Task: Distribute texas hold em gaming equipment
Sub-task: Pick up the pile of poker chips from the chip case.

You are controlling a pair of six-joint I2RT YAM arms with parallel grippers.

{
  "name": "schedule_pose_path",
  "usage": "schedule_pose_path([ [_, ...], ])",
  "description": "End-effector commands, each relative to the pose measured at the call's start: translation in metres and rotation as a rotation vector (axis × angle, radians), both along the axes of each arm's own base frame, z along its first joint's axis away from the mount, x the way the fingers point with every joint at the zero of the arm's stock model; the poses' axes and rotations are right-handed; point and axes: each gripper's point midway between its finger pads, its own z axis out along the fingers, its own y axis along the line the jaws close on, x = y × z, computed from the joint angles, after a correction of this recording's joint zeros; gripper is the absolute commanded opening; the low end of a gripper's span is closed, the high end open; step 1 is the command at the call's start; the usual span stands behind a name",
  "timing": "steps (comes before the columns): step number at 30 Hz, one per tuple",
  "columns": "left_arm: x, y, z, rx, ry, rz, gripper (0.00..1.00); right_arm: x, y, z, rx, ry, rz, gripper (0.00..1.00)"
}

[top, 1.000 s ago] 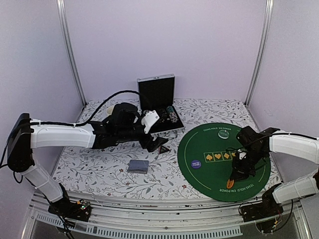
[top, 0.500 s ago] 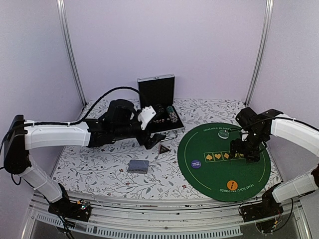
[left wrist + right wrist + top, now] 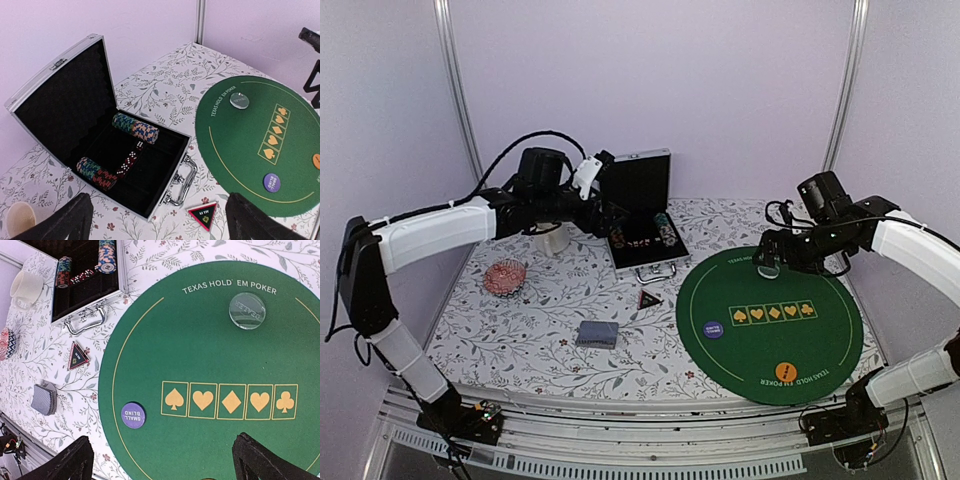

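On the green poker mat [image 3: 770, 340] lie a purple disc [image 3: 713, 328], an orange disc [image 3: 785, 372] and a clear dealer disc [image 3: 768, 268]. The dark triangular marker [image 3: 648, 299] and the blue-grey cards [image 3: 597, 334] rest on the floral cloth. Two rows of striped chips [image 3: 136, 128] and a line of dice [image 3: 127, 162] lie in the open case [image 3: 65, 110]. My left gripper [image 3: 160, 220] hangs open and empty above the case's front edge. High over the mat's back half, my right gripper [image 3: 165, 460] is open and empty too.
A cream mug [image 3: 553, 238] stands left of the case. A red patterned round thing [image 3: 506, 277] sits on the cloth at the left. Side posts and purple walls close in the table.
The right gripper let go of the orange disc at the mat's front, opened, and rose to the back. The left arm lifted back from the triangular marker, uncovering the red round thing.
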Motion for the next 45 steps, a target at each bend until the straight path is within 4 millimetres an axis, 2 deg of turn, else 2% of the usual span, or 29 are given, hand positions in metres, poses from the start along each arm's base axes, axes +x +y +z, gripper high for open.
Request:
schedule_pose_path([
  [1,0.031,0.011,-0.044,0.083,0.230,-0.028,0.86,0.007,0.010,0.003,0.022,-0.068,0.083,0.99],
  [3,0.050,0.016,-0.065,0.148,0.311,-0.011,0.78,0.005,0.008,-0.005,0.012,-0.057,0.090,0.99],
  [4,0.057,0.014,-0.081,0.188,0.337,-0.019,0.75,0.003,0.007,-0.010,0.004,-0.051,0.094,0.99],
  [6,0.067,0.011,-0.099,0.257,0.348,-0.032,0.71,0.001,0.004,-0.017,-0.007,-0.040,0.096,0.99],
  [9,0.084,0.010,-0.120,0.337,0.332,-0.033,0.72,-0.002,0.003,-0.022,-0.010,-0.032,0.101,0.99],
  [13,0.096,0.008,-0.141,0.426,0.318,-0.065,0.82,-0.003,0.003,-0.025,-0.007,-0.028,0.109,0.99],
  [15,0.106,0.011,-0.150,0.472,0.294,-0.050,0.83,-0.003,0.004,-0.027,-0.003,-0.024,0.110,0.99],
  [20,0.126,0.010,-0.166,0.521,0.251,-0.032,0.77,-0.004,0.006,-0.032,0.010,-0.009,0.105,0.99],
  [25,0.132,0.006,-0.182,0.532,0.232,-0.044,0.69,-0.002,0.007,-0.029,0.010,-0.007,0.102,0.99],
  [32,0.138,0.004,-0.197,0.529,0.227,-0.038,0.68,-0.001,0.007,-0.026,0.011,-0.006,0.103,0.99],
  [38,0.145,-0.001,-0.208,0.515,0.209,-0.023,0.55,-0.003,0.008,-0.026,0.014,0.004,0.106,0.99],
  [45,0.148,-0.002,-0.216,0.527,0.196,-0.016,0.55,-0.004,0.009,-0.026,0.017,0.012,0.108,0.99],
])
